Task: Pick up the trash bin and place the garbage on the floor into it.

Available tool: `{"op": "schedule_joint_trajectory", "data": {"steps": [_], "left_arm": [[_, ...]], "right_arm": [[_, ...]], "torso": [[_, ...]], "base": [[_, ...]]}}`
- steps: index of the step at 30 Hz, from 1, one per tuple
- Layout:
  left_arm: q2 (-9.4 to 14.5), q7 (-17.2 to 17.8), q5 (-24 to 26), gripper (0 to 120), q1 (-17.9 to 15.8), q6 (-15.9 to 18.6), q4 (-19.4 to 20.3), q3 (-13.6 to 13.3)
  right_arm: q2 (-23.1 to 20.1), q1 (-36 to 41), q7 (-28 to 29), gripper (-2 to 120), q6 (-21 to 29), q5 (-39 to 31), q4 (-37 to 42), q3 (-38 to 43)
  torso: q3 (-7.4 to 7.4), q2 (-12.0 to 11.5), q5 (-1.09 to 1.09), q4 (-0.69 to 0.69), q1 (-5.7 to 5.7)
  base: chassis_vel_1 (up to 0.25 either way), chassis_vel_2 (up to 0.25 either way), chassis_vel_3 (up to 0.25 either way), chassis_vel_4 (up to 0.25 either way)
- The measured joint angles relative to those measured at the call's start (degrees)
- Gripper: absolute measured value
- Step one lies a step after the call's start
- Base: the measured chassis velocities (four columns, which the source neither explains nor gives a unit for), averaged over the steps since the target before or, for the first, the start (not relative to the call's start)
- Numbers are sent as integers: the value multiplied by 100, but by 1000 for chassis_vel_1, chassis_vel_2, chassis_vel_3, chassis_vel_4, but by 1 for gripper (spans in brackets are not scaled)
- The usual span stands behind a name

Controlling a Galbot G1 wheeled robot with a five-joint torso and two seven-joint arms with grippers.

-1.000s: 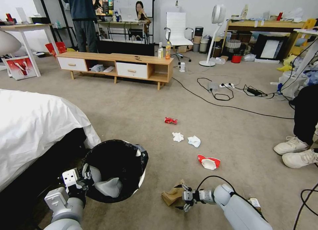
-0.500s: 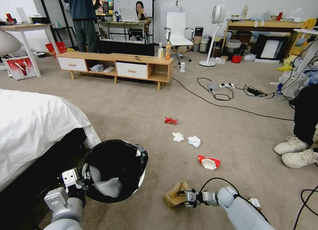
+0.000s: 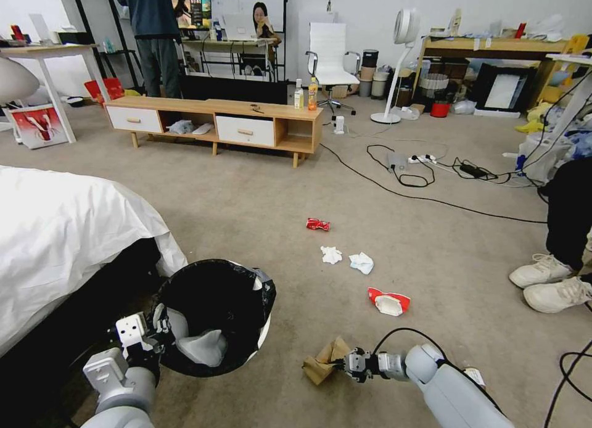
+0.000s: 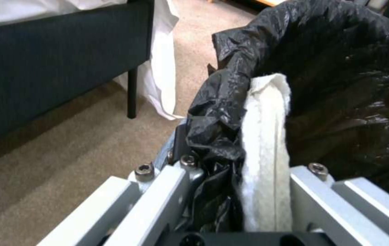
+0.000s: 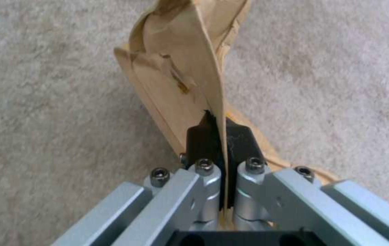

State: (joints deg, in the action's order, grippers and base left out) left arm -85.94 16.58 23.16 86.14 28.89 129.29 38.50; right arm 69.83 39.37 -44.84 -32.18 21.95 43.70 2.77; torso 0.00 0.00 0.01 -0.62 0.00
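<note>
While my right gripper [image 3: 344,364] hangs low over the floor [image 3: 259,212], its two black pads [image 5: 201,136] are pressed almost together on a thin edge of the crumpled brown paper bag [image 3: 322,360], and the rest of the bag lies crumpled on the carpet just ahead of the fingertips. To my left, my left gripper [image 3: 161,324] clamps the near rim of the trash bin [image 3: 216,317], one finger outside and one inside, with the folded black bag [image 4: 217,112] and the white wall pinched between them. The bin sits tilted toward me beside the bed [image 3: 61,230]; its dark interior shows little I can make out. Farther out lie the red-white paper cup [image 3: 389,302], two white tissue wads [image 3: 331,255] [image 3: 362,263] side by side, then the crushed red can [image 3: 318,224].
</note>
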Motion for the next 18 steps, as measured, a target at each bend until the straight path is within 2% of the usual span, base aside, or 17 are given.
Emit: {"op": "schedule_joint_trajectory", "data": {"steps": [6, 9, 12, 14, 18], "left_arm": [[17, -1, 18, 7, -11, -1, -4, 5], [53, 10, 51, 7, -46, 20, -26, 8], [65, 17, 58, 7, -60, 37, -35, 2], [107, 34, 100, 7, -98, 98, -42, -3], [171, 73, 178, 7, -124, 165, -22, 6]], "right_arm": [[-15, 10, 63, 0, 9, -157, 132, 152], [-329, 273, 560, 0, 178, -843, 761, 394], [-457, 386, 776, 0, 268, -1074, 972, 464], [-731, 611, 1445, 0, 398, -1440, 1348, 662], [-947, 797, 1897, 0, 493, -1798, 1634, 862]], "torso": [[0, 0, 0, 0, 0], [0, 0, -1, 1, 0], [0, 0, -2, -2, 0], [0, 0, 0, -2, 0], [0, 0, 0, 1, 0]], "base": [[0, 0, 0, 0], [0, 0, 0, 0], [0, 0, 0, 0], [0, 0, 0, 0], [0, 0, 0, 0]]}}
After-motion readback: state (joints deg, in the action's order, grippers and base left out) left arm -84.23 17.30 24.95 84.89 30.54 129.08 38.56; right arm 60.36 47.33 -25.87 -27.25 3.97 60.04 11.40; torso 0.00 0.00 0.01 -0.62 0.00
